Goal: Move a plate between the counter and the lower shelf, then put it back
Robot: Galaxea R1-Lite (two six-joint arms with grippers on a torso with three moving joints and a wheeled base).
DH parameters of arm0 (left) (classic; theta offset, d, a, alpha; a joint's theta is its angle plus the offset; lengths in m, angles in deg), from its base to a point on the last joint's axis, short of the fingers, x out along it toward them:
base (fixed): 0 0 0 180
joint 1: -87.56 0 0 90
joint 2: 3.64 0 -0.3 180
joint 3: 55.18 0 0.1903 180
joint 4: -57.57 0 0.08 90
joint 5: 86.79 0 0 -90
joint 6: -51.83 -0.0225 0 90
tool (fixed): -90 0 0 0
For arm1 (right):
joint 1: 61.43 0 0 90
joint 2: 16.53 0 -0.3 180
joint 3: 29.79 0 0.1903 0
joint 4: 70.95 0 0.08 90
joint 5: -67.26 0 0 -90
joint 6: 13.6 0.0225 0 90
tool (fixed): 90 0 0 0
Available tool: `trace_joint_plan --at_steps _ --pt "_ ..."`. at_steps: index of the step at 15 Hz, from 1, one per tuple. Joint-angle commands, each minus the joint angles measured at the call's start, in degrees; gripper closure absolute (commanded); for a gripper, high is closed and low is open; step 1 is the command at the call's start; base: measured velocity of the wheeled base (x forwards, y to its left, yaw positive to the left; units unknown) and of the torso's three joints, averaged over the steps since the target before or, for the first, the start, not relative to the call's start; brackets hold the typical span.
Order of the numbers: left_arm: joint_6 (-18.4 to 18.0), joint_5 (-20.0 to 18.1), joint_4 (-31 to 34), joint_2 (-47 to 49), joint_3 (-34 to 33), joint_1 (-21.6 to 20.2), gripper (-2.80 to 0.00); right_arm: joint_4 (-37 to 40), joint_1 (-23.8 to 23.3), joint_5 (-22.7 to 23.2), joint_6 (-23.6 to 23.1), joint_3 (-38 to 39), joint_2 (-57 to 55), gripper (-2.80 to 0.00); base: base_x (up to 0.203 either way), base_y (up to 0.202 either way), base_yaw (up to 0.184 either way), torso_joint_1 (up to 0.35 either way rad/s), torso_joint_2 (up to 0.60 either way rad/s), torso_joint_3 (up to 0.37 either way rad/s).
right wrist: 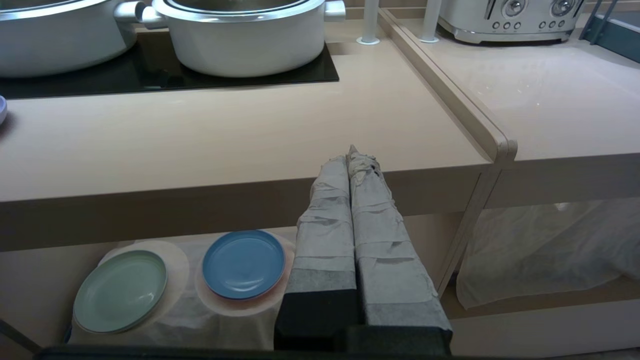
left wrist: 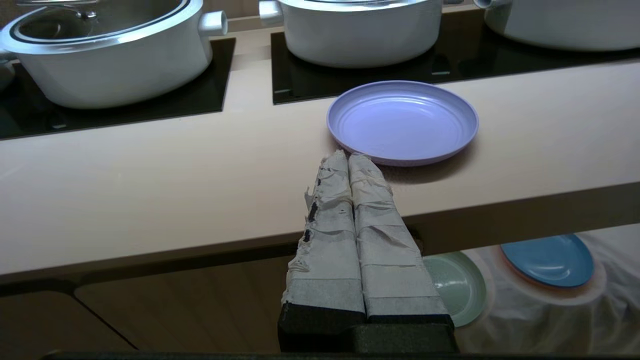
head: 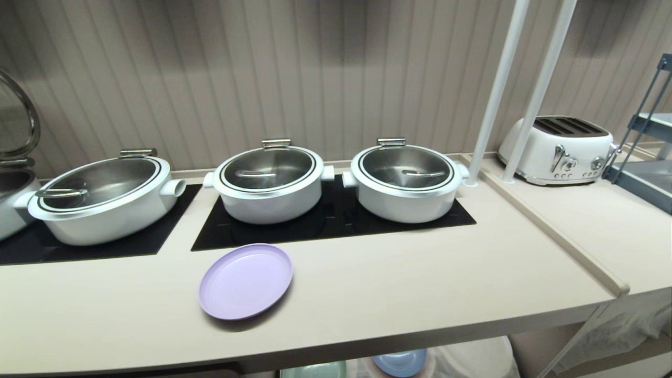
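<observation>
White lidded pots [head: 269,184] sit on black cooktop panels [head: 336,218] behind the plate [head: 245,280]; toaster [head: 559,149] on the adjoining worktop to the right. Plate lies flat on the table [head: 420,294] near its front edge, nothing on it. Left claw [left wrist: 349,157] pressed together, tips just short of the plate rim, empty. Right claw [right wrist: 352,157] also pressed together, off to the plate's right. Lower shelf [right wrist: 30,280]: mint plate [right wrist: 120,291] and blue plate [right wrist: 243,263] on white cloth [right wrist: 210,315].
</observation>
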Motion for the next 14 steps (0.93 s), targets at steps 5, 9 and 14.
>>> trace_joint_plan --at_steps 5,9,14 --pt "0.2 0.0 0.0 -0.9 0.0 -0.1 0.00 0.0 0.0 0.0 0.0 0.0 0.0 0.00 0.000 0.000 0.000 0.000 0.00 0.000" --pt "0.3 0.1 0.0 -0.9 0.0 0.0 0.00 0.0 0.0 0.0 0.0 0.0 0.0 0.00 0.000 0.000 0.000 0.000 0.00 0.000" --pt "0.3 0.1 0.0 -0.9 0.0 0.0 0.00 0.0 0.0 0.0 0.0 0.0 0.0 0.00 0.000 0.000 0.000 0.000 0.00 0.000"
